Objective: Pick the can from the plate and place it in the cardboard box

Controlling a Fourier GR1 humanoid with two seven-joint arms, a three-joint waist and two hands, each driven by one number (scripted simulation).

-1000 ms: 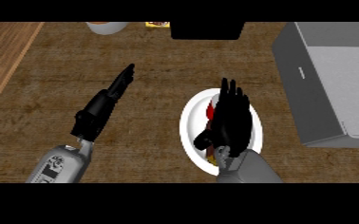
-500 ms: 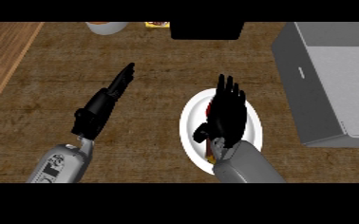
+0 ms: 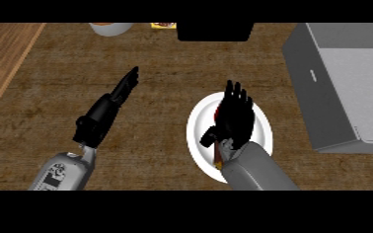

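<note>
right now my right hand (image 3: 235,117) hangs over the white plate (image 3: 200,133), palm down, fingers straight and lightly spread, their tips reaching toward the plate's far rim. the can (image 3: 219,112) sits on the plate directly under my palm, and all i can see of it is a thin red edge peeking out at the left side of my fingers, plus a small reddish bit nearer my wrist at the plate's near side. with so little showing, i cannot tell which way the can points or how its long axis runs, nor whether my palm touches it; my fingers are not curled around it. the grey cardboard box (image 3: 331,84) stands well off to the right of this hand, apart from the plate. my left hand (image 3: 109,107) rests over the bare wooden counter (image 3: 153,64) well to the left of the plate, fingers straight and held together, pointing up and slightly right, holding nothing. beyond my right fingertips, at the far edge, sits a black object (image 3: 215,31), with a pale bowl (image 3: 111,28) and a small yellow item (image 3: 163,25) further left.
</note>
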